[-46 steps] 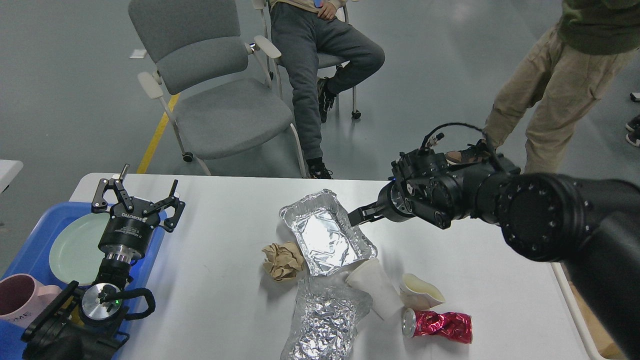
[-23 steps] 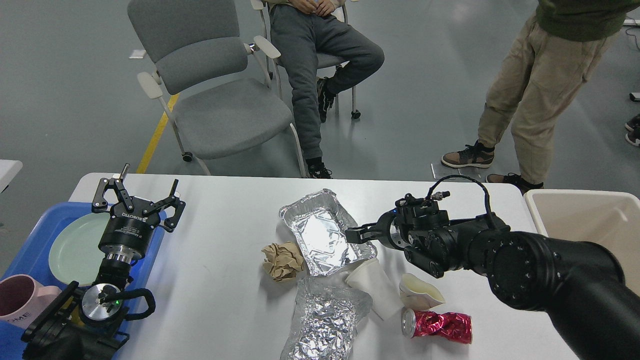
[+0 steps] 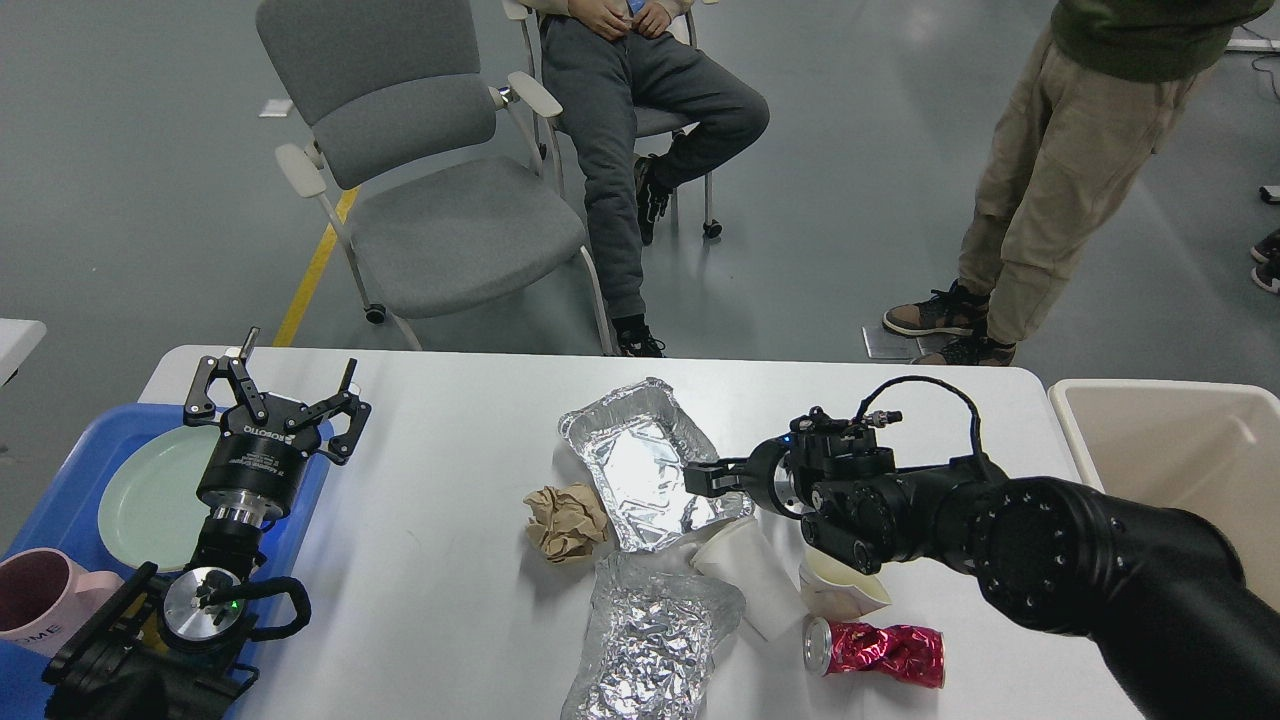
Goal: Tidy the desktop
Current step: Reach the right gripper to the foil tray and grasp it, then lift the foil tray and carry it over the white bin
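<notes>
The white desktop [image 3: 440,450] carries litter in its middle: a foil tray [image 3: 640,465], a crumpled brown paper ball [image 3: 565,520], a crumpled foil sheet [image 3: 650,640], a tipped white paper cup [image 3: 750,575], a squashed cream cup [image 3: 845,592] and a crushed red can [image 3: 885,650]. My right gripper [image 3: 700,478] reaches in from the right and sits low at the foil tray's right rim; its fingers are seen edge-on and dark. My left gripper [image 3: 275,385] stands open and empty above the right edge of the blue tray.
A blue tray [image 3: 60,500] at the left holds a pale green plate [image 3: 140,495] and a pink mug [image 3: 40,600]. A beige bin [image 3: 1170,450] stands off the table's right end. A grey chair [image 3: 440,220] and two people are beyond the far edge.
My right arm has come down and toward the left, bringing its gripper from above the tray's far right corner to the tray's right rim. The left arm is still.
</notes>
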